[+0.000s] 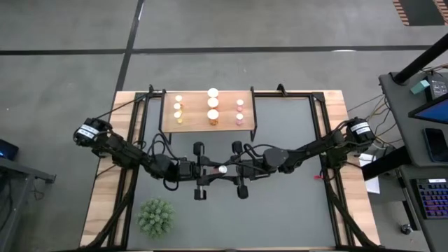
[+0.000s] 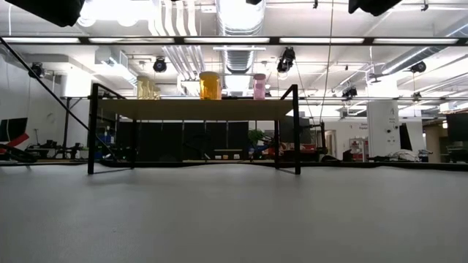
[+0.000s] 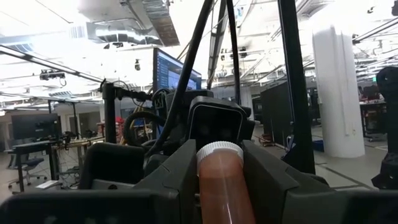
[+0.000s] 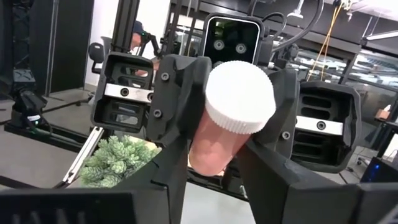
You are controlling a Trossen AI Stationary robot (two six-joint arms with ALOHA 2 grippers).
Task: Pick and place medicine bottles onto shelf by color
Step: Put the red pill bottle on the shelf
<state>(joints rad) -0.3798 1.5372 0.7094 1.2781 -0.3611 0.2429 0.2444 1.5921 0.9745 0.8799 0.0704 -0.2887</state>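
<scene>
My left gripper (image 1: 212, 169) is shut on a pink bottle with a white cap (image 1: 222, 169), held above the table's middle. My right gripper (image 1: 234, 169) faces it from the right. It is part open, and its fingers (image 4: 62, 208) are closing around the cap (image 4: 239, 96). The shelf (image 1: 192, 112) stands at the table's far side on black legs. On it are yellow bottles (image 1: 177, 108) on the left, orange bottles (image 1: 213, 103) in the middle and pink bottles (image 1: 240, 110) on the right. The low view shows them too (image 2: 210, 85). My left gripper pinches the pink bottle's body (image 3: 221, 186) between its two fingers (image 3: 177, 180). The fingers come level from the table's left and lie along the bottle. The cap (image 3: 219, 152) sticks out at the fingertips, toward my right gripper. The bottle is lifted clear of the table.
A green spiky plant (image 1: 155, 215) stands near the table's front left and also shows in the right wrist view (image 4: 118, 158). The grey table top (image 1: 280, 203) lies between the arms and the near edge. Desks with screens (image 1: 427, 140) stand beyond the right edge.
</scene>
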